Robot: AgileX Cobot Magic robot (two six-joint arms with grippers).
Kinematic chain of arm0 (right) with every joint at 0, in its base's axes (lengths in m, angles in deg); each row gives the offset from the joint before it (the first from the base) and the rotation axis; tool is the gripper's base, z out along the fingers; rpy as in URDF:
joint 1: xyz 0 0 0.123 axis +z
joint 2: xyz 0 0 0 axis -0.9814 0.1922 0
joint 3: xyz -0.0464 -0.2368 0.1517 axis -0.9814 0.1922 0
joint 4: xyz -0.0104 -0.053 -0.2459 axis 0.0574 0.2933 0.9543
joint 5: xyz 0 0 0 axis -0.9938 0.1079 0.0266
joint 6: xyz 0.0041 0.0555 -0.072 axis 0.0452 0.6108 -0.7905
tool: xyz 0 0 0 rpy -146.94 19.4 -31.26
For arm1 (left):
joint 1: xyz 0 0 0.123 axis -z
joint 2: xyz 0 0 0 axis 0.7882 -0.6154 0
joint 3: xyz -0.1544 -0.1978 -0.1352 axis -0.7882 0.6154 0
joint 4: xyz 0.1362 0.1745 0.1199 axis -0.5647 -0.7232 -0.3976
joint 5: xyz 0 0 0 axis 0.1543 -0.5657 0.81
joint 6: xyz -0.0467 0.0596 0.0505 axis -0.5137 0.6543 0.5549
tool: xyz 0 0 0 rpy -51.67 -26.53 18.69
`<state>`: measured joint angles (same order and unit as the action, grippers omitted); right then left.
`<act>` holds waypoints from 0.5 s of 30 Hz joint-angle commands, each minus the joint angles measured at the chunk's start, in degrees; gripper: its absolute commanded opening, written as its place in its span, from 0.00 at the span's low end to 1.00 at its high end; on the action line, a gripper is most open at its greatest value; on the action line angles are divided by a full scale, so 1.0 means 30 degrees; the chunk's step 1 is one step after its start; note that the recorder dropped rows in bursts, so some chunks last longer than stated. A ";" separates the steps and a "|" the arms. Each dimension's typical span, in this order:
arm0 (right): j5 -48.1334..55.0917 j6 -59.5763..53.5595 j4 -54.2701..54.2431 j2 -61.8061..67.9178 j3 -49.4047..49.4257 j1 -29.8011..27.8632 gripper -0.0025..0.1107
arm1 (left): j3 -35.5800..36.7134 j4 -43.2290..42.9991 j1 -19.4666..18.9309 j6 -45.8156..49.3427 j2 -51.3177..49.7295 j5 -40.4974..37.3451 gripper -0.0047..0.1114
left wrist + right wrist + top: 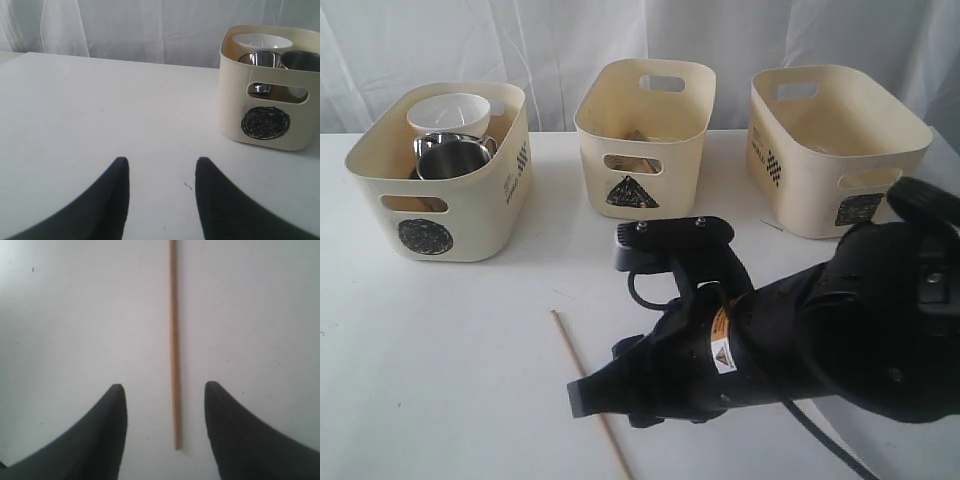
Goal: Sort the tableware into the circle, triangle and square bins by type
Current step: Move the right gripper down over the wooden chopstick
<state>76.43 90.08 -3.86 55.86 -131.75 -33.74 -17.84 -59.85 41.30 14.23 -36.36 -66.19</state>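
One wooden chopstick (576, 366) lies on the white table (470, 350) in front of the bins. My right gripper (588, 396) hovers over its near end. In the right wrist view the chopstick (173, 340) runs between the open fingers (112, 430) of my right gripper (165, 386), untouched. The circle bin (440, 200) holds a white bowl (448, 112) and two steel mugs (450, 157). The triangle bin (645, 140) and the square bin (830, 150) stand to its right. My left gripper (162, 160) is open over bare table, with the circle bin (270, 100) ahead of it.
The right arm (800, 330) fills the lower right of the exterior view and hides the table there. White curtains (570, 40) hang behind the bins. Two steel mugs (262, 58) and the white bowl (262, 41) show in the circle bin.
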 commanded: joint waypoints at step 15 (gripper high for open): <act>0.6245 0.1957 0.2742 0.5942 -0.5358 0.2840 0.40 | 0.0056 0.0097 -0.0048 -0.0022 0.0086 0.0000 0.45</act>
<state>91.44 95.58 2.81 72.84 -145.86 -25.73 -17.84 -59.85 41.30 14.23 -36.36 -66.19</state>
